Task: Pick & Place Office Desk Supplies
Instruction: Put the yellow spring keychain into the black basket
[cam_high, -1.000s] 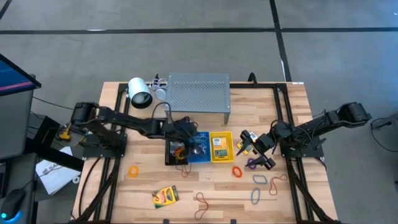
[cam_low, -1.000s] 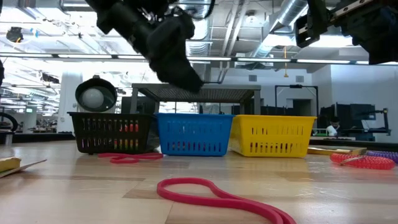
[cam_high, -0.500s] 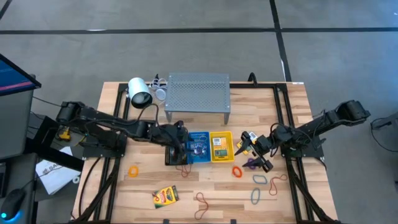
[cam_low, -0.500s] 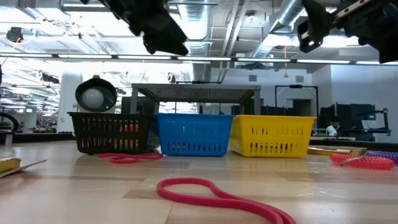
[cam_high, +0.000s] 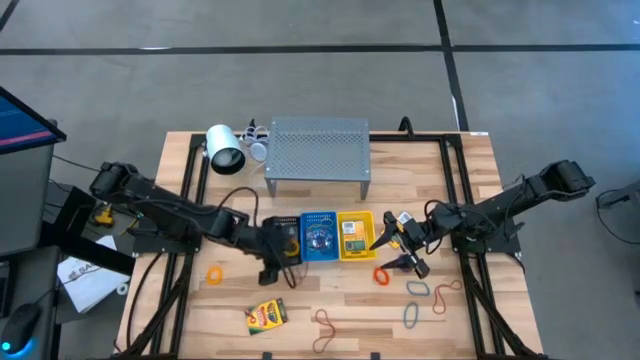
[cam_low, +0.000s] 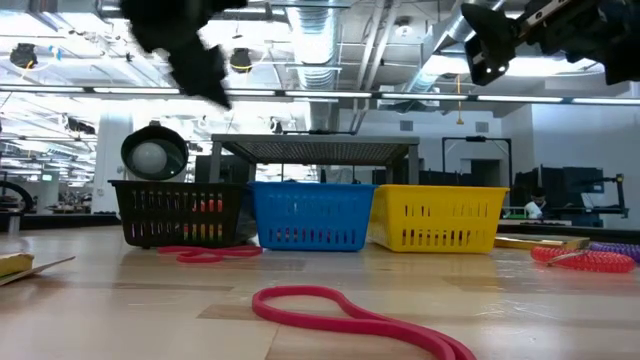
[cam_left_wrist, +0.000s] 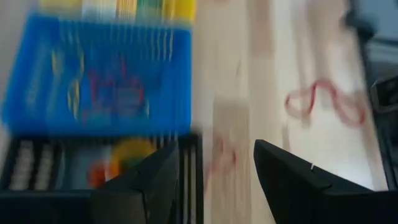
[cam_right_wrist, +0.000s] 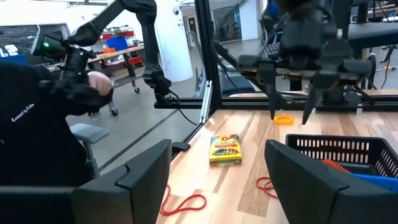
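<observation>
Both arms hanging over the basket row, nothing in either one

Left gripper (cam_high: 272, 262) fingers apart at the black basket (cam_high: 281, 243), frame centre; right gripper (cam_high: 398, 247) spread open, right of the yellow basket (cam_high: 355, 235).

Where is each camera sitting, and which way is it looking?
High view: above, looking straight down; both arms, wooden table.
Low view: at tabletop height, facing the blue plastic basket; arms overhead.
Left wrist view: looks down past open left pincer at that basket.
Right wrist view: past open right pincer toward yellow-and-green crayon box.
Shared: high view also shows that box.
</observation>
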